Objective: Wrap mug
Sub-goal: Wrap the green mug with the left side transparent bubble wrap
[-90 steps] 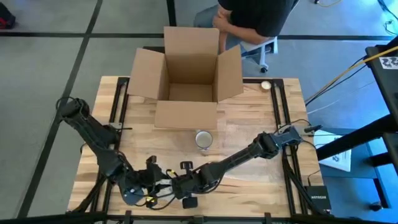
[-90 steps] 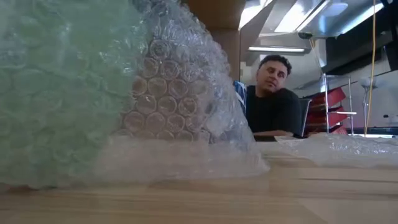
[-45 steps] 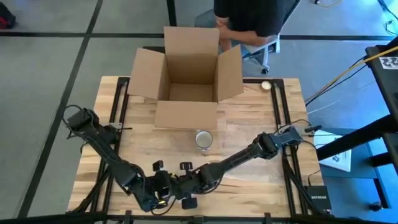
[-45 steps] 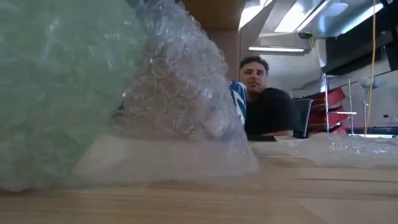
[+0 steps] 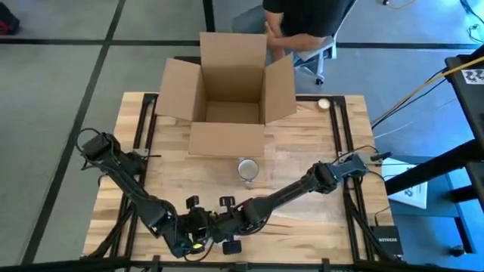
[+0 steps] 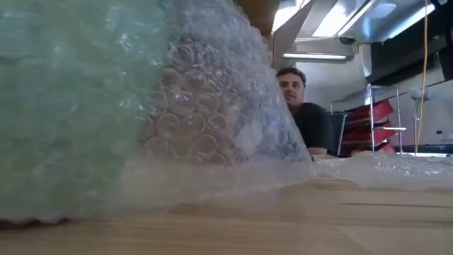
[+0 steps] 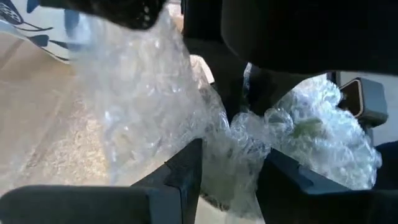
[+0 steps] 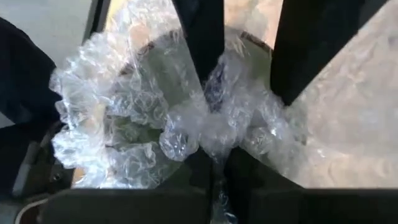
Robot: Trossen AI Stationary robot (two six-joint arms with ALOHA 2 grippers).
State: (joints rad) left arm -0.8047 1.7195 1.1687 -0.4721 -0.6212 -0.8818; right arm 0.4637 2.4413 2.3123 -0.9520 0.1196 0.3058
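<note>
Since the earlier frame, the bubble wrap [image 6: 141, 113] has been pushed across the person [image 6: 301, 106]. At the table's [image 5: 302, 143] near edge, it is pinched by left gripper [image 7: 230, 168] and right gripper [image 8: 214, 171] alike. A mug is discernible inside.

No text, label, brand or number was legible except NETGEAR on a black device. A black-and-white square marker [image 5: 474, 75] sat on the dark frame to the right of the table [image 5: 302, 151]; its pattern could not be read as characters.
</note>
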